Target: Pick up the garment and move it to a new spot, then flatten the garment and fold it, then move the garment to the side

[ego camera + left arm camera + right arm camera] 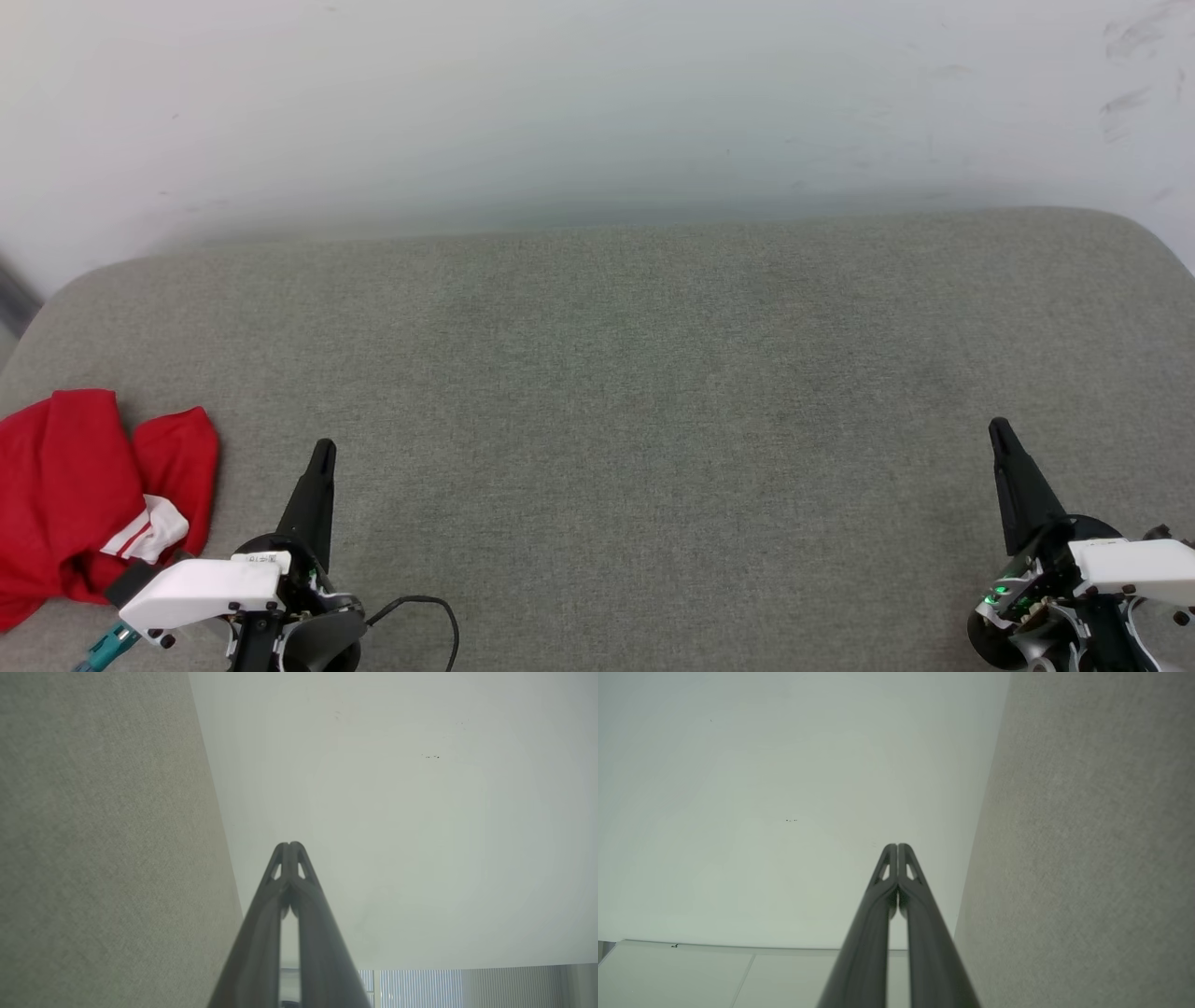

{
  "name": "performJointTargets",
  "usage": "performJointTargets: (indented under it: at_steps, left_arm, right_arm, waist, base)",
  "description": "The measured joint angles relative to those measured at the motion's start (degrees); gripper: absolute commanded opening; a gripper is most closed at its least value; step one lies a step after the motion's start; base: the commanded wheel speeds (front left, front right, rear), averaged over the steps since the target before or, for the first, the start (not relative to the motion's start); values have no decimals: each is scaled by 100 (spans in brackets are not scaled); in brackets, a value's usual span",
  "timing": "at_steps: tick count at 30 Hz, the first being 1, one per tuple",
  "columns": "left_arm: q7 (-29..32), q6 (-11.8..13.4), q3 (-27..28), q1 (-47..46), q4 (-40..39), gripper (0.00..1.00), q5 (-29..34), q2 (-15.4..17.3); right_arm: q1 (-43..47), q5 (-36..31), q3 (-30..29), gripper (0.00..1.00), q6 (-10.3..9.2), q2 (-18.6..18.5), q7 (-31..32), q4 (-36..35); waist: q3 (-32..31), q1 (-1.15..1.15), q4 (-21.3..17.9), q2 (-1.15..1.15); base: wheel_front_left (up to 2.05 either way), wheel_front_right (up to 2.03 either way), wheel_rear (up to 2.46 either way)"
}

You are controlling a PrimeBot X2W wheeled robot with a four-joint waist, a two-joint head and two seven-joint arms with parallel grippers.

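Note:
The garment [84,490], a red jersey with a white striped sleeve panel showing, lies crumpled at the left edge of the grey padded surface [616,392]. My left gripper [322,450] hovers just to its right, shut and holding nothing. In the left wrist view the left gripper [289,845] has its tips pressed together in front of a pale wall. My right gripper [997,427] sits at the lower right, far from the garment, also shut and holding nothing. The right wrist view shows the right gripper [897,846] with its tips touching.
A pale wall [597,103] rises behind the grey surface. A black cable [425,607] loops from the left wrist. The surface's rounded corners fall away at the far left and far right.

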Motion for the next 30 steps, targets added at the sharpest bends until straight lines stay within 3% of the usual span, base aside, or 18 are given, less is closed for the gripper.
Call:
performJointTargets:
  at_steps: [23, 24, 30]
  left_arm:
    - [0, 0, 0, 0, 0, 0, 0, 0]
    - [0, 0, -3, 3, 9, 100, 0, -1]
    - [-49, 1, -85, 193, 162, 100, 0, -24]
  right_arm:
    - [0, 0, 0, 0, 0, 0, 0, 0]
    - [4, 1, 0, 100, 0, 1, 0, 9]
    - [208, -2, 41, 100, -1, 10, -54, 156]
  waist:
    - [0, 0, 0, 0]
    - [0, 0, 0, 0]
    - [2, 0, 0, 0]
  base:
    - [0, 0, 0]
    - [0, 0, 0]
    - [0, 0, 0]
